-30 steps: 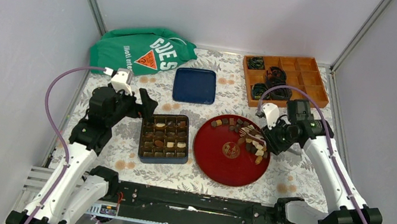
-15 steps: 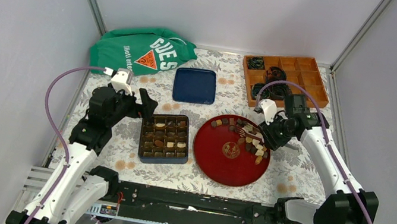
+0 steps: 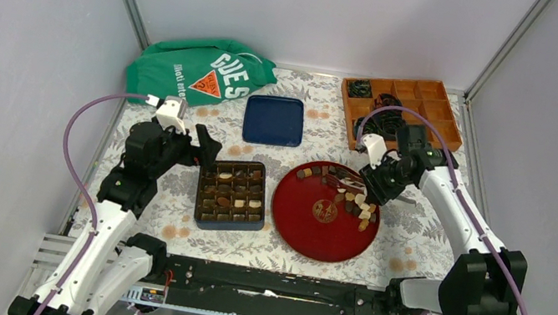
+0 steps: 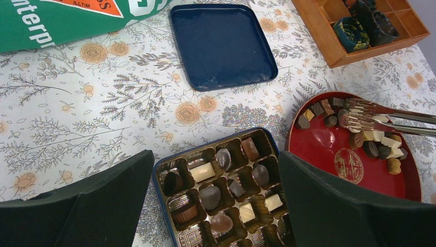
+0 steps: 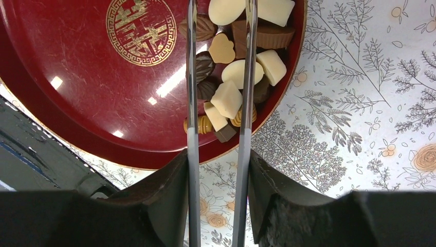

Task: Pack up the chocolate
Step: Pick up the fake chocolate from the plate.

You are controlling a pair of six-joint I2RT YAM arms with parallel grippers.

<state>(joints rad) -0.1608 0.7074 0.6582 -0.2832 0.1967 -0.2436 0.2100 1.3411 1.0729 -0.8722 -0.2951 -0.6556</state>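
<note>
Left gripper spread wide, holding nothing, hovering at the left edge of the open box; box trays partly filled with chocolate. Red plate just right of the box, more chocolate loose along its far and right side. Right gripper pinching metal tongs, tips slightly apart over that pile; cannot tell if a piece is caught.

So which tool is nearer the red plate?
Right. The right tool hangs at the plate's right rim, holding tongs; the left tool sits beyond the box, at its left side.
</note>
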